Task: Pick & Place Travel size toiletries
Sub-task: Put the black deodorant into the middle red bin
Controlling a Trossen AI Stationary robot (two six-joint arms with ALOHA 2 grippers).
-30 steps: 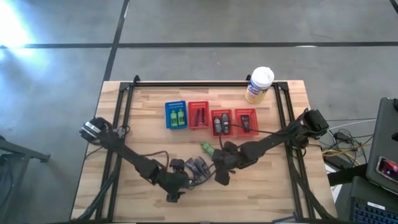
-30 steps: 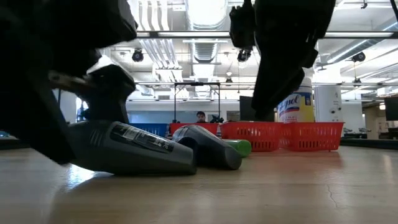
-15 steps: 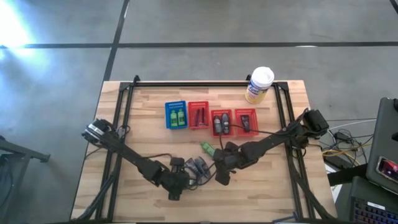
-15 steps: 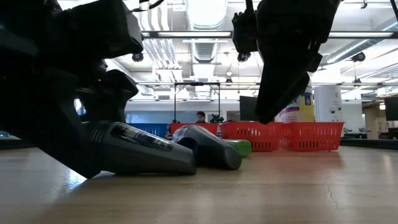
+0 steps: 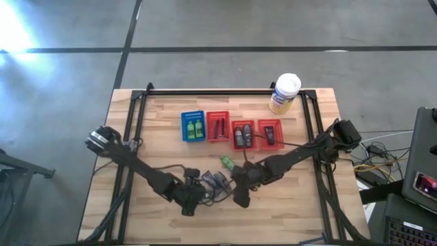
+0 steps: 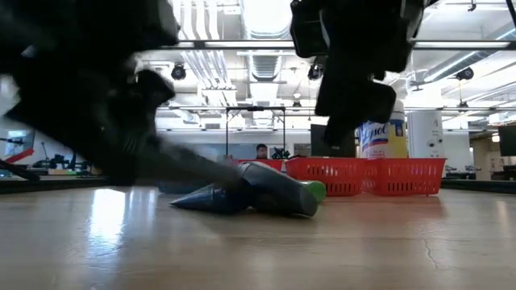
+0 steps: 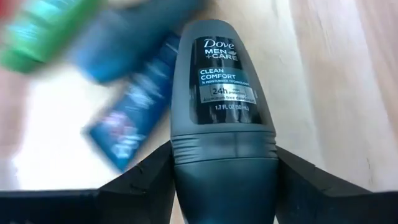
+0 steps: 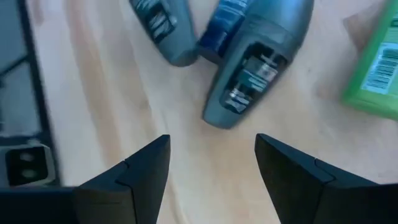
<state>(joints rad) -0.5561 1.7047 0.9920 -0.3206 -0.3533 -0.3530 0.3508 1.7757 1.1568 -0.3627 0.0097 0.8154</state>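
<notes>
Lifted since earlier: Dove roll-on deodorant (image 7: 224,118), clamped in left gripper (image 5: 193,199) jaws above bench (image 5: 287,212). Right gripper (image 8: 211,163), jaws apart, over grey bottle (image 8: 258,65).

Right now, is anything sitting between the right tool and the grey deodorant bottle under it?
Nothing visible. The right tool is open above bare wood, and the grey deodorant bottle lies just ahead of its fingertips. A green bottle lies off to one side.
</notes>
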